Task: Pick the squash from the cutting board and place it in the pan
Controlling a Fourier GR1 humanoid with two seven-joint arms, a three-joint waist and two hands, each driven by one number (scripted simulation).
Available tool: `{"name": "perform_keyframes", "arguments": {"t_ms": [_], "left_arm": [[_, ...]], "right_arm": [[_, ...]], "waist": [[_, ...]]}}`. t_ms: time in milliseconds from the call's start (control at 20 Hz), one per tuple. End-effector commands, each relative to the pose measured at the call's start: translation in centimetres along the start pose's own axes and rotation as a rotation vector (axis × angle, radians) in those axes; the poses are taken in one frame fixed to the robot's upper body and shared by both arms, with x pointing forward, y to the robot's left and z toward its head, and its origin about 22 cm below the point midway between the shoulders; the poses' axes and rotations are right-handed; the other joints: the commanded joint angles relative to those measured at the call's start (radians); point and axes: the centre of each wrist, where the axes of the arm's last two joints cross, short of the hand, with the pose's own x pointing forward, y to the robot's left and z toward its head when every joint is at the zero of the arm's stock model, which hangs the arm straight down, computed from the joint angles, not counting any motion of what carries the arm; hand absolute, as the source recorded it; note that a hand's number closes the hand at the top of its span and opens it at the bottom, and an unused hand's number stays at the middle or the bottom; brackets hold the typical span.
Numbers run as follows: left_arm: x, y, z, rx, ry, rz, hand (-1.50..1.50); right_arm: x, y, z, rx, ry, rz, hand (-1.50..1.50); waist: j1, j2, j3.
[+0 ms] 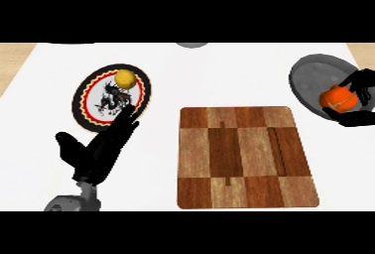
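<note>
The squash (338, 98) appears small, round, rigid and probably smooth; best gripped across its widest part. It sits over the grey pan (311, 74) at far right, enclosed by the curled fingers of the right hand (356, 101). The left hand (99, 149) rests open, near left.

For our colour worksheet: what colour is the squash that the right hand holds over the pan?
Orange, seen in the head view: the squash, in the right hand.
</note>
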Motion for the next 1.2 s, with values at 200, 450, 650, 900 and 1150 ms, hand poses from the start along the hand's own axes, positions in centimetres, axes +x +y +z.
{"name": "perform_keyframes", "arguments": {"t_ms": [200, 450, 650, 900, 1150], "left_arm": [[-0.4, -0.6, -0.7, -0.029, 0.005, -0.021, 0.0], [0.4, -1.7, -0.6, -0.043, -0.016, -0.018, 0.0], [1.6, -1.8, -1.7, -0.074, -0.036, -0.024, 0.0], [1.1, -1.9, -2.0, -0.083, -0.028, -0.014, 0.0], [0.8, -2.0, -1.6, -0.077, -0.032, -0.024, 0.0]], "right_arm": [[-0.4, 0.6, -3.3, -0.118, 0.063, -0.018, 1.5], [-1.0, 0.7, -2.8, -0.137, 0.052, -0.003, 1.5], [-1.6, 0.7, -1.6, 0.049, 0.215, 0.176, -1.5], [-1.8, 2.3, -0.9, 0.148, 0.244, 0.142, -1.5], [-1.0, 1.4, -3.1, 0.065, 0.193, -0.116, -1.5]], "waist": [[0.037, 0.018, 0.003], [0.049, 0.021, 0.004], [0.081, 0.039, 0.002], [0.076, 0.043, 0.006], [0.074, 0.039, 0.009]]}}
